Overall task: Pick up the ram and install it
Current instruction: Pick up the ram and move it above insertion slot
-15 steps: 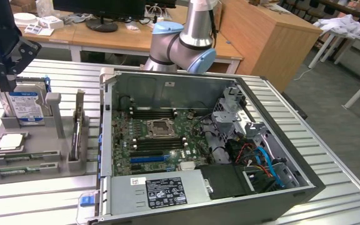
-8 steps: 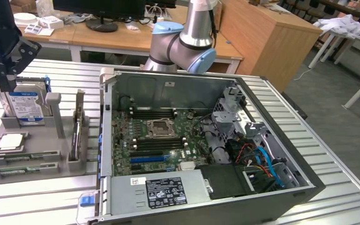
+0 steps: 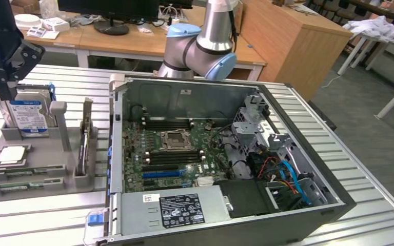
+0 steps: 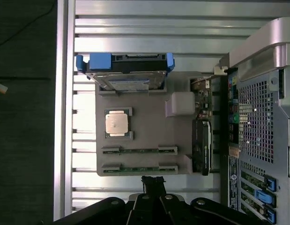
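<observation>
In the tray (image 4: 149, 129), 2 ram sticks (image 4: 139, 150) show only thin edges.

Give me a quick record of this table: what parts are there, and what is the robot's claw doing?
gripper: shut, holding nothing, raised near the grey holder
ram sticks: two, lying side by side in the holder's slots, neither picked up
CPU chip: lies flat in the holder
hard drive: stands in the holder, blue label
computer case: open, beside the holder, motherboard exposed
</observation>
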You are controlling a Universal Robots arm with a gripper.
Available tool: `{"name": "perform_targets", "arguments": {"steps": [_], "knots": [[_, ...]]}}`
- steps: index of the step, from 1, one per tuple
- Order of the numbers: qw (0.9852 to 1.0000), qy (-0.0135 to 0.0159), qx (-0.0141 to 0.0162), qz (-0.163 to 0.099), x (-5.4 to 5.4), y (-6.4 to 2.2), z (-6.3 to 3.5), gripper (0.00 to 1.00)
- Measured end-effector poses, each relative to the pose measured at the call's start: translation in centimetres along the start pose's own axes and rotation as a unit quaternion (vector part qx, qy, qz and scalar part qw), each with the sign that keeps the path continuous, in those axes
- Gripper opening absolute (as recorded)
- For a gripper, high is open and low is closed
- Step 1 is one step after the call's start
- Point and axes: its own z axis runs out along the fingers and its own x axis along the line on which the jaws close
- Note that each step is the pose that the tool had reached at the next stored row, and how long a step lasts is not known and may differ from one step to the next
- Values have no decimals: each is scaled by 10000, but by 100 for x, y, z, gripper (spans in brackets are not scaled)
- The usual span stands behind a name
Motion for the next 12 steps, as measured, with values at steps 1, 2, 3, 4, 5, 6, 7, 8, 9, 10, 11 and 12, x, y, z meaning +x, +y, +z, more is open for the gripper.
{"name": "perform_targets", "arguments": {"steps": [1,2,3,4,5,6,7,8,9,10,11,12], "knots": [[10000,2,0,-58,0,0,0,11],[9999,4,0,-113,0,0,0,11],[9999,5,1,-169,0,0,0,11],[9997,6,1,-227,0,0,0,11],[9996,7,1,-284,0,0,0,11],[9994,6,1,-334,-1,0,0,11],[9993,4,-1,-387,-1,0,1,11],[9990,4,-4,-437,-1,1,1,11],[9988,4,-6,-490,-1,1,1,11],[9985,3,-9,-544,0,0,0,11],[9982,3,-13,-601,0,0,0,11],[9978,3,-18,-658,0,0,0,11]]}}
